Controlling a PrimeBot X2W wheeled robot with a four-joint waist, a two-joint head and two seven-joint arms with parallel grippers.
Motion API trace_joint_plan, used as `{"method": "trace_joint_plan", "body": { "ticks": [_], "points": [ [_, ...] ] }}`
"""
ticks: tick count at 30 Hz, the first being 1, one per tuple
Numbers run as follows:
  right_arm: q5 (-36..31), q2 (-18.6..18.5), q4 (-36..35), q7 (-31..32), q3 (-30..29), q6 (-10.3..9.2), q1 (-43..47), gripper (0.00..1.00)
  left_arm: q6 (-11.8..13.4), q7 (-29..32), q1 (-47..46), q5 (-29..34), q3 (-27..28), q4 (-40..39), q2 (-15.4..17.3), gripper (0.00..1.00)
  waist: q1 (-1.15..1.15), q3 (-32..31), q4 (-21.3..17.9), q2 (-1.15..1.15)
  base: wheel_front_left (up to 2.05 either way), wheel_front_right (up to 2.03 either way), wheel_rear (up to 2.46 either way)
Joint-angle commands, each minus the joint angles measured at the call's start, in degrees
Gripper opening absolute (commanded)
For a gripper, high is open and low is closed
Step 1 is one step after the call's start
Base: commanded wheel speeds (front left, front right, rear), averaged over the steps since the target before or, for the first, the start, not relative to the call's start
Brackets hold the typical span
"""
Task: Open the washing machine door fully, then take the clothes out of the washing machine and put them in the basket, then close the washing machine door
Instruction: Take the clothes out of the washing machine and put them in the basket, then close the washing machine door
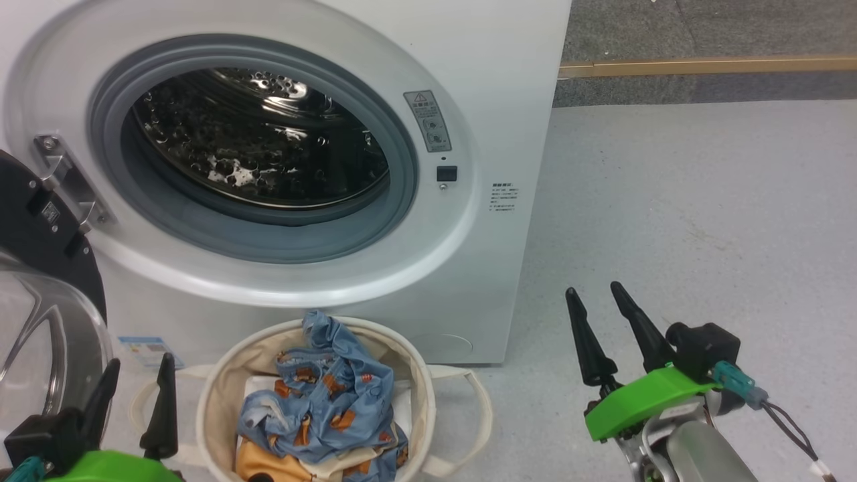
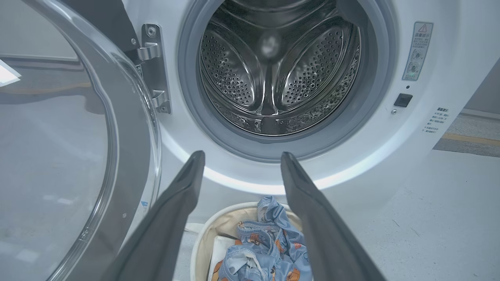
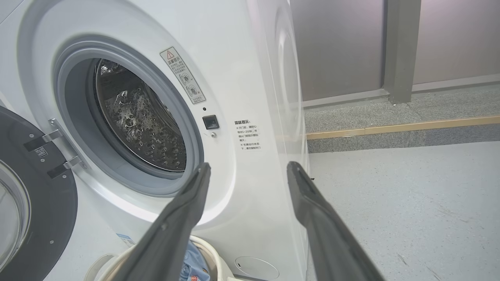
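Your left gripper (image 1: 140, 365) and right gripper (image 1: 592, 289) gape empty before the washing machine (image 1: 482, 100); clothes (image 1: 335, 395) sit in the basket (image 1: 213, 385) at its foot. Shutting the washing machine door (image 1: 40, 227) could clip that basket.

The big white box-shaped washing machine (image 1: 495, 100) fills the upper left of the frame. Its round hole has a grey rubber ring (image 1: 402, 201) around it, and a shiny steel drum (image 1: 261, 140) shows inside. The round door with a black rim and a clear glass bowl (image 1: 27, 248) stands wide open at the left edge. The small round cream cloth basket (image 1: 215, 383) sits at the bottom middle, just in front of the machine. The soft clothes (image 1: 335, 395), blue with little orange prints and some orange cloth, lie crumpled inside it.
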Motion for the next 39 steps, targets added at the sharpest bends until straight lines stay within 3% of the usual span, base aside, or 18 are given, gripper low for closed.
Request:
{"method": "trace_joint_plan", "body": {
  "ticks": [1,31,39],
  "points": [
    [-0.33,0.19,-1.68,-0.29,0.96,0.35,-1.06,1.00,-0.11,-0.44,-3.21,0.13,2.56,-1.07,2.32,1.00,0.00,-0.03,0.08,0.00,0.00,0.00,0.00],
    [-0.20,0.19,-1.42,-0.29,1.03,0.35,-0.90,1.00,-0.88,-0.70,-3.99,-0.16,1.48,0.25,2.25,1.00,0.00,-0.34,1.01,0.00,0.00,0.00,0.00],
    [-0.23,0.19,-1.14,-0.29,1.17,0.35,-0.89,1.00,-1.36,-0.81,-4.12,-0.46,1.38,0.94,2.25,1.00,0.00,-0.57,1.13,0.00,-0.88,0.39,0.49]
  ]
}}
